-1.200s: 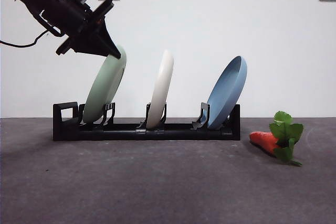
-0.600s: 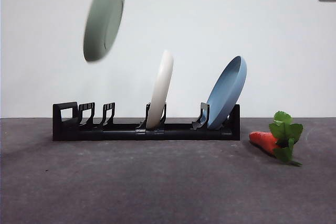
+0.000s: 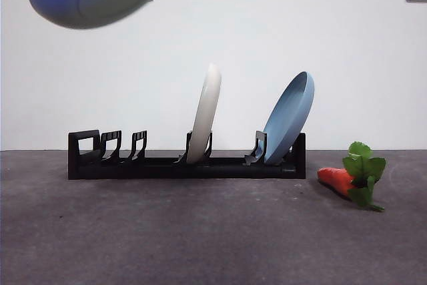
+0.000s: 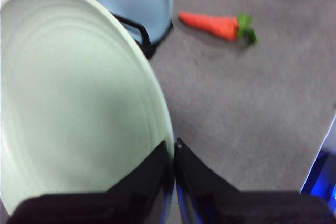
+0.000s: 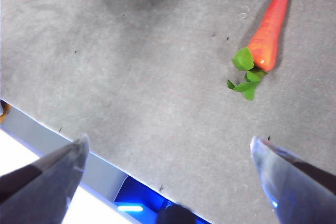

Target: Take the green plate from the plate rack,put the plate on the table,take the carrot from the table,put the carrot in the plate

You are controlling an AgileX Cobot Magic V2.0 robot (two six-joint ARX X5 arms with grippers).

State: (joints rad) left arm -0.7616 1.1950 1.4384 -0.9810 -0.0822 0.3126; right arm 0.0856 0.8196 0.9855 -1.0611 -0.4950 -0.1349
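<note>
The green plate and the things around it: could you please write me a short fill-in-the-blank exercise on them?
1. The left claw is shut on the rim of the ____ plate.
2. The carrot lies on the ____.
3. The plate rack holds ____ plates.
4. The right claw is ____.

Missing words: green; table; two; open
</note>
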